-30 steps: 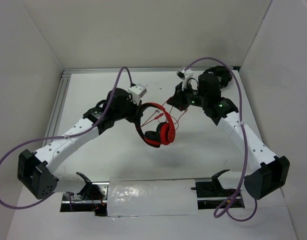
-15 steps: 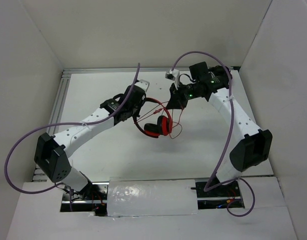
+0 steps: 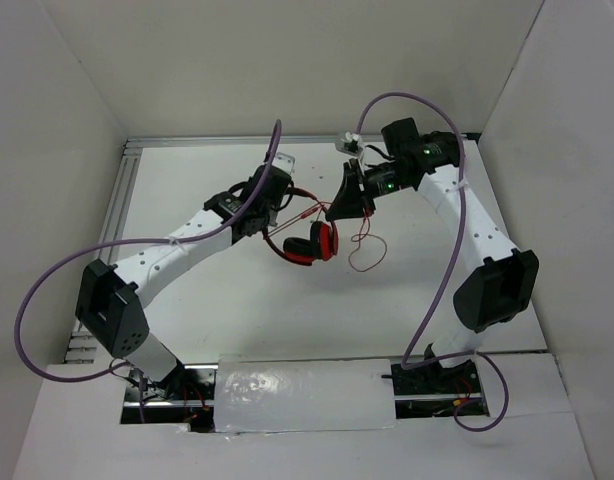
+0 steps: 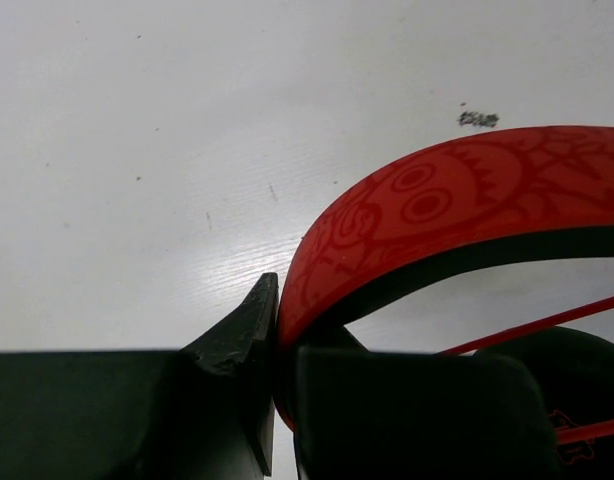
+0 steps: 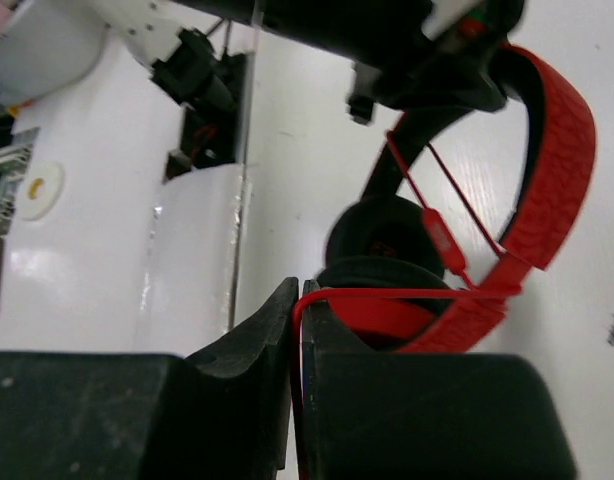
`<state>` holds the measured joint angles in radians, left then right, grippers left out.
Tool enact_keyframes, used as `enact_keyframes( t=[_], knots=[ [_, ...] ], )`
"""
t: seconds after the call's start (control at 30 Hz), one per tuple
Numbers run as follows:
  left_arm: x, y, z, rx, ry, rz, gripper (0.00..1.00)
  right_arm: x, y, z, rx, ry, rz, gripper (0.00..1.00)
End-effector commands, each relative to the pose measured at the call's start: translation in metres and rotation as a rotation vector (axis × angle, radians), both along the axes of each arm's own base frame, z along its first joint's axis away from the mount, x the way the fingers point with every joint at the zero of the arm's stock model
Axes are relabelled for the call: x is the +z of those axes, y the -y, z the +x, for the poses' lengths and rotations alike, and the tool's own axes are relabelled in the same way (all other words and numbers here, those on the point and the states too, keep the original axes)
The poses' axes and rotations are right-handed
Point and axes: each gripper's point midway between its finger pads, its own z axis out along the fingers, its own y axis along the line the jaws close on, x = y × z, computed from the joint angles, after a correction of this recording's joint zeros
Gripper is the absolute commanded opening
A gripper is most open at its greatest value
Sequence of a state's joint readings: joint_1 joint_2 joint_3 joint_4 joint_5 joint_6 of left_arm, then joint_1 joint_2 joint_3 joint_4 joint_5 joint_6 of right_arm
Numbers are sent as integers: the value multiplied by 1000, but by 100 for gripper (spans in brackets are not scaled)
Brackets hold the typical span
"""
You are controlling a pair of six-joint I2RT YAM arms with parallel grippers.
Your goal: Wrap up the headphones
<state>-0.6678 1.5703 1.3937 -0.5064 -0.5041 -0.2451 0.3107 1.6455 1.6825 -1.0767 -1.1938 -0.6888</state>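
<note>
The red headphones (image 3: pixel 309 240) hang above the table's middle, earcups folded together. My left gripper (image 3: pixel 277 205) is shut on the red headband (image 4: pixel 427 215), black-lined underneath. My right gripper (image 3: pixel 339 205) is shut on the thin red cable (image 5: pixel 387 294), which runs taut across to the headband (image 5: pixel 557 180) and past the earcups (image 5: pixel 387 240). A loose loop of cable (image 3: pixel 365 250) hangs to the right of the earcups. In the right wrist view my left gripper (image 5: pixel 427 75) shows holding the headband's top.
White walls close in the table on the left, back and right. A metal rail (image 3: pixel 112 215) runs along the left edge. A shiny white panel (image 3: pixel 302 395) lies at the near edge between the arm bases.
The left gripper has moved slightly toward the back with the headphones. The right gripper has pulled the cable closer to the headband, and a cable loop now hangs lower right.
</note>
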Motion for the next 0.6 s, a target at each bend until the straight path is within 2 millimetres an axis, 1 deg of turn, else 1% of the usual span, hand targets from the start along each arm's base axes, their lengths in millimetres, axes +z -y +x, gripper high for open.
enact_keyframes(
  t=[0.0,0.03,0.1,0.17,0.2,0.27,0.3,0.37,0.4,0.43,0.5,0.53,0.57],
  knots=[
    [-16,-47,4,147,-26,172,0,77,-3,-49,151,-7,252,11],
    [-17,-45,4,136,-29,160,0,81,-2,-49,158,-10,267,11],
    [-11,-44,4,140,-7,139,0,85,-2,-52,169,-34,286,14],
    [0,-37,4,136,6,74,0,83,-4,-55,176,-25,279,17],
    [4,-33,4,137,12,47,0,82,-6,-59,191,-25,281,18],
    [15,-26,7,152,24,-23,0,76,-9,-65,200,-19,264,19],
    [24,-23,7,162,28,-51,0,70,-13,-72,219,-35,258,19],
    [28,-14,9,183,15,-111,0,67,-16,-77,239,-19,259,19],
    [29,-13,10,202,2,-124,0,62,-23,-86,269,-30,251,20],
    [31,-10,11,231,-6,-162,0,58,-27,-88,279,-18,237,23],
    [31,-4,12,266,-49,-188,0,51,-36,-94,299,-30,210,23],
    [30,-1,13,296,-65,-219,0,47,-45,-105,334,-36,198,23],
    [35,-3,14,320,-76,-226,0,40,-50,-105,328,-40,169,23]
  ],
)
